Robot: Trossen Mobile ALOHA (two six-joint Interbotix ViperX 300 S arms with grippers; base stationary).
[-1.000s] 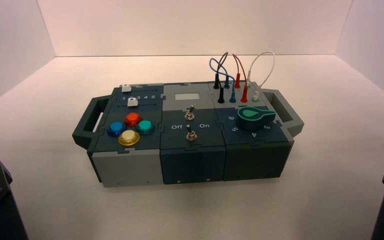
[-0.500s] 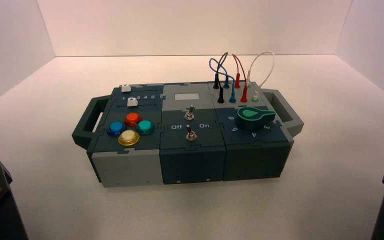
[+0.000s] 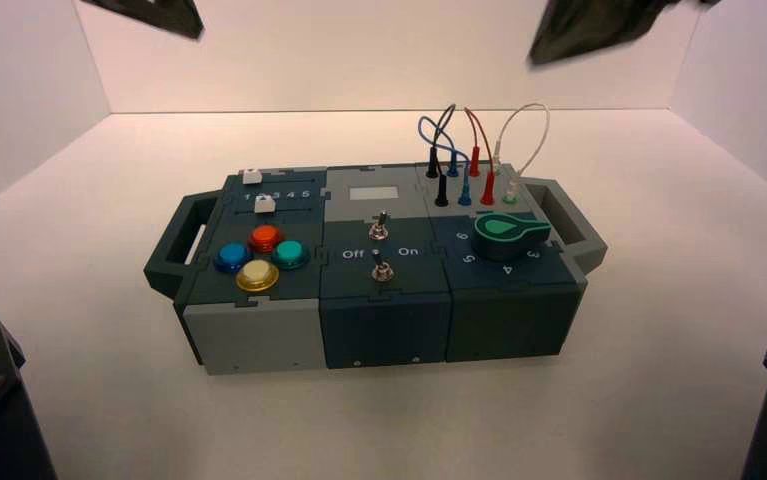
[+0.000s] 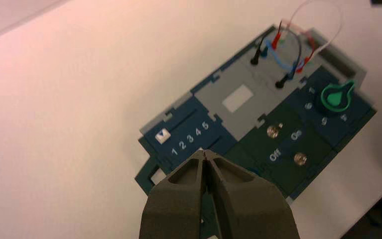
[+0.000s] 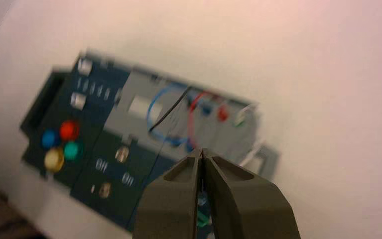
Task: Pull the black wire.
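Note:
The black wire [image 3: 440, 128] loops up from two black plugs at the box's back right, beside the blue wire [image 3: 425, 128] and the red wire [image 3: 478, 128]. It also shows in the left wrist view [image 4: 296, 52] and as a thin dark line in the right wrist view [image 5: 169, 112]. My left gripper [image 4: 204, 152] is shut and empty, high above the box's slider end, at the top left of the high view [image 3: 154, 12]. My right gripper [image 5: 201, 150] is shut and empty, high above the box, at the top right of the high view [image 3: 589, 30].
The box [image 3: 259, 340] stands mid-table with handles at both ends. It bears several coloured buttons [image 3: 259, 257], two toggle switches [image 3: 381, 248], a green knob [image 3: 509, 232], white sliders [image 3: 264, 204] and a white wire [image 3: 529, 130]. White walls enclose the table.
Both grippers have come into the top of the high view, left at top left, right at top right. The box and wires have not moved.

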